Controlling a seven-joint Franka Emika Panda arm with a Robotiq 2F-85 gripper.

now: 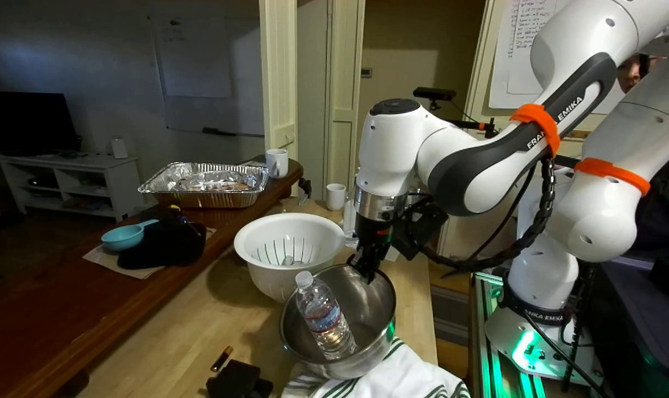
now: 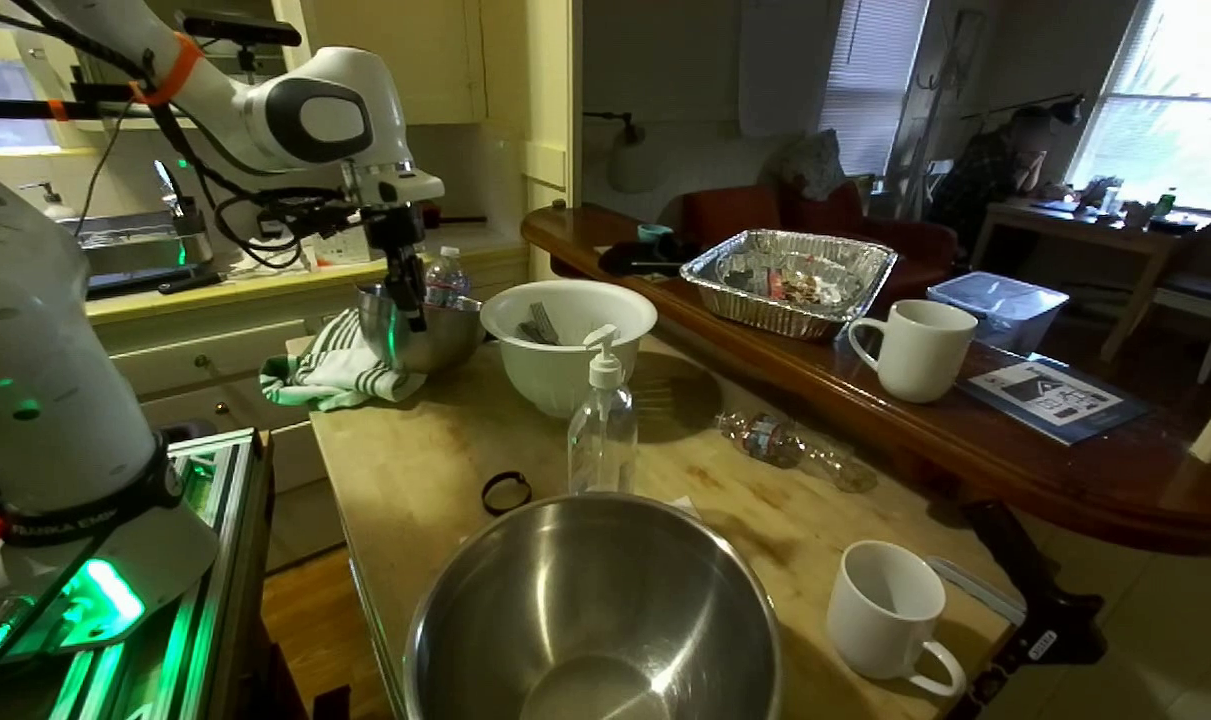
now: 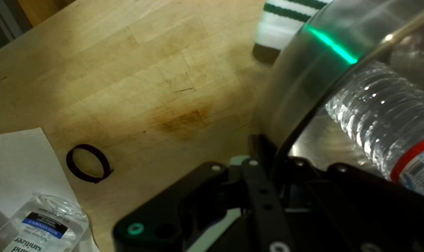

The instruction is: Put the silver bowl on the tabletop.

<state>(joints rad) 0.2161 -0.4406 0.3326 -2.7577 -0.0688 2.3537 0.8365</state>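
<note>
Closest in the wrist view, the gripper (image 3: 276,159) was clenched on the rim of the silver bowl (image 1: 370,309), one fingertip outside the wall and the other apparently inside, half lost in shadow. The bowl tilted, its gripped side higher, and a water bottle (image 1: 324,318) leaned inside it with its cap above the rim. Below lay a striped towel (image 1: 392,381); whether the bowl's base rested on the cloth or hung just over it, I could not tell. The step in hand, I judged, was the carry or its start: the hold looked made, the setting-down not yet done. The next move called for getting the base clear of the towel, over the bare wood of the tabletop (image 3: 127,87), then levelling and lowering the bowl before the fingers let go. A pinch at one edge (a poor handle for anything with a bottle aboard) would probably let the load swing, so slowness mattered. Just beside stood the white bowl (image 2: 550,375), which could be knocked. Farther from the gripper along the tabletop came a clear pump bottle (image 2: 602,440) and, beyond it, a second steel bowl (image 2: 595,590), which I took to be no part of this job.
</note>
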